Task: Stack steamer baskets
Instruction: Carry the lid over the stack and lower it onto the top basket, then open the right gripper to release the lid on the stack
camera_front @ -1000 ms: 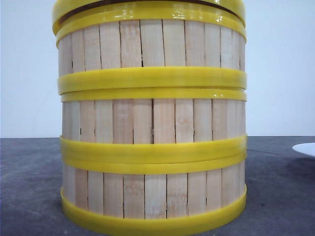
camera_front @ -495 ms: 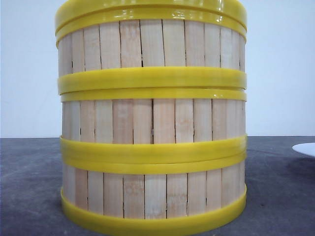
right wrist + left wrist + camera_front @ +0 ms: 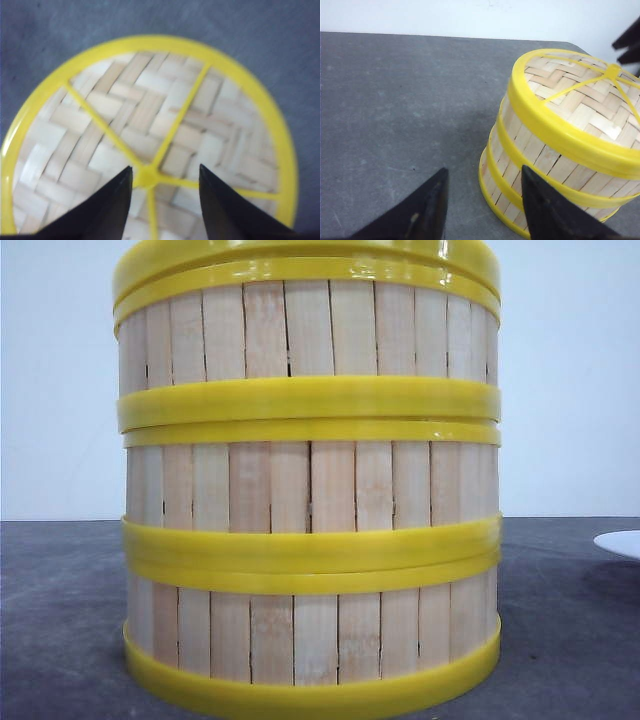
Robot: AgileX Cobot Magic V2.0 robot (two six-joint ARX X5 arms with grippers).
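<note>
- Three round steamer baskets (image 3: 310, 490) of pale vertical bamboo slats with thick yellow plastic rims, stacked straight one on another on the dark grey table (image 3: 60, 620), filling the middle of the front view.
- Topped by a flat round lid (image 3: 150, 135) of woven bamboo with a yellow rim and thin yellow spokes meeting at a central hub; seated level on the uppermost basket.
- Left gripper (image 3: 482, 207): black fingers spread apart, holding nothing, hanging over bare table just beside the lower wall of the stack; one finger (image 3: 545, 210) overlaps the bottom basket in its wrist view, contact impossible to tell.
- Right gripper (image 3: 162, 200): fingers parted, empty, poised straight above the lid with the hub between the tips; touching or clear of the lid, impossible to tell.
- At the right edge of the front view, part of a white rounded object (image 3: 620, 543) on the table, well apart from the stack.
</note>
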